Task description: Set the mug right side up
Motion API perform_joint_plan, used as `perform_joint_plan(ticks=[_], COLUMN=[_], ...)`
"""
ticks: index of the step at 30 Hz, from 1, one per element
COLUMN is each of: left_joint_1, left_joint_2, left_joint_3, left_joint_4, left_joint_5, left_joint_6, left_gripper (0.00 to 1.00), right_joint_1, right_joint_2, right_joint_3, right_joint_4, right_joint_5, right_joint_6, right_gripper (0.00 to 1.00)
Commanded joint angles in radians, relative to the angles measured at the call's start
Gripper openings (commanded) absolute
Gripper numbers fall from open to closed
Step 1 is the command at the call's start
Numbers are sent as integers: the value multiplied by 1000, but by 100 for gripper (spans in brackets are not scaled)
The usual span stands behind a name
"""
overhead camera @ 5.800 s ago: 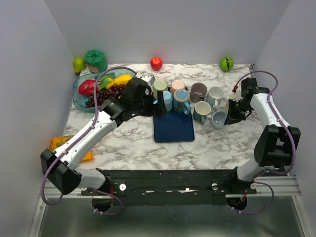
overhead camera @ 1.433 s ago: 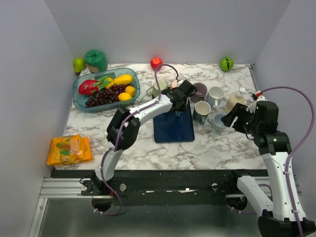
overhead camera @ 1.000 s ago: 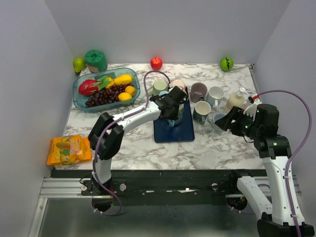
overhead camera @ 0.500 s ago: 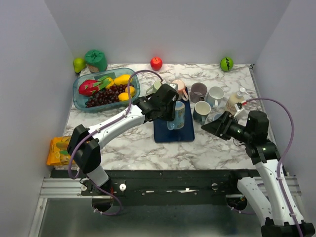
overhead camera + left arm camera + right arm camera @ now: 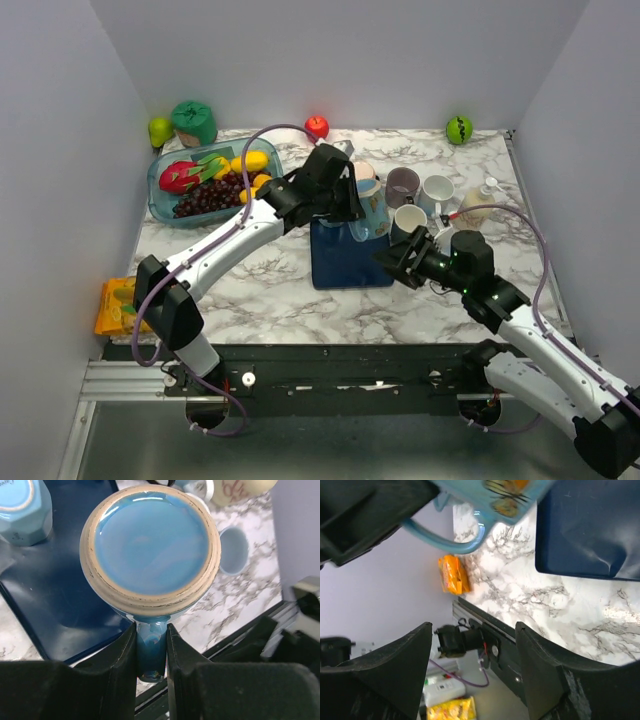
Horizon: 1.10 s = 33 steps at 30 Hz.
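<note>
Hovering high over the bench (image 5: 300, 300): right claw (image 5: 396, 262), fingers apart, empty | step: left claw (image 5: 150, 650) clamped on mug (image 5: 150, 545) handle, mug raised above blue mat (image 5: 350, 265), tilted, probably mid-turn | next: rotate rim upward, lower onto mat.

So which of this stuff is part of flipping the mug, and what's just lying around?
In the job: held mug, left gripper on its handle, open right gripper, mat.
Lying about: other mugs, fruit bowl, apple, snack bag.

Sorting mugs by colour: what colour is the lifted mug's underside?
The mug is blue underneath, tan-ringed; left wrist view.
</note>
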Motion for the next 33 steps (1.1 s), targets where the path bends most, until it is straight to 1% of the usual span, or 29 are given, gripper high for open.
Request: perform_joint_plan(ticks=[1,6,8,10,14,18,24,27,33], left_joint_1=[36,68,74,79,80,80,80,82,80], left_joint_2=[-81,-104,-113,-117,-115,-121,-158,-178,-212], left_joint_3=[56,39,33,25,3,-20,-70,-116,-190], left_joint_4=[132,183,209,221,305,359,431,506,631], left_joint_5=[76,122,142,154,225,265,300,328,334], left_joint_6=[-116,-206,-226,-257,-321,-375,-444,-499,-535], left_gripper=[0,0,0,0,0,0,0,0,0], right_joint_1=[38,49,50,50,50,50,50,50,50], right_joint_2=[18,1,-5,1,28,44,53,62,84], right_joint_3=[-14,-31,-44,-43,-34,-46,-34,-37,-44], right_joint_4=[179,277,311,323,320,384,438,475,535], right_joint_5=[212,321,338,339,326,322,338,338,338], right_joint_6=[170,224,253,267,311,334,336,348,394], right_gripper=[75,75,75,75,75,75,75,75,73])
